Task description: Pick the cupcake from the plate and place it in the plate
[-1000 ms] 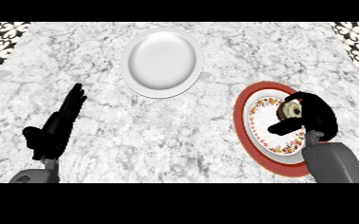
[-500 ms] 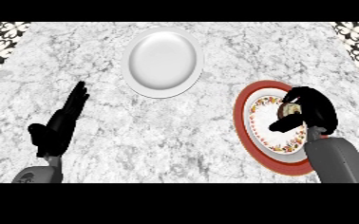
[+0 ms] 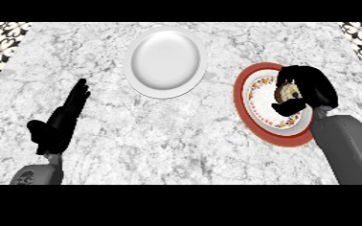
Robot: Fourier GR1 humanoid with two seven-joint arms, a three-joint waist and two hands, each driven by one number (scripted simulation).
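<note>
Marble counter [image 3: 212,139]: grey-white veined top that carries both plates, with a patterned dark strip at its far corners.
White plate [image 3: 166,61]: plain and round, toward the far middle of the counter, with nothing on it, well apart from both hands.
Red-rimmed plate [image 3: 256,109]: at the right, a red outer band around a floral ring and a white centre; its right part is hidden behind the right hand.
Cupcake [image 3: 288,93]: pale and round, over the red-rimmed plate's right half; whether it touches the plate cannot be told, probably just above it.
Right hand [image 3: 311,87]: fingers and thumb curled round the cupcake, holding it.
Left hand [image 3: 62,119]: at the lower left of the counter, fingers straight and spread, holding nothing, resting.
</note>
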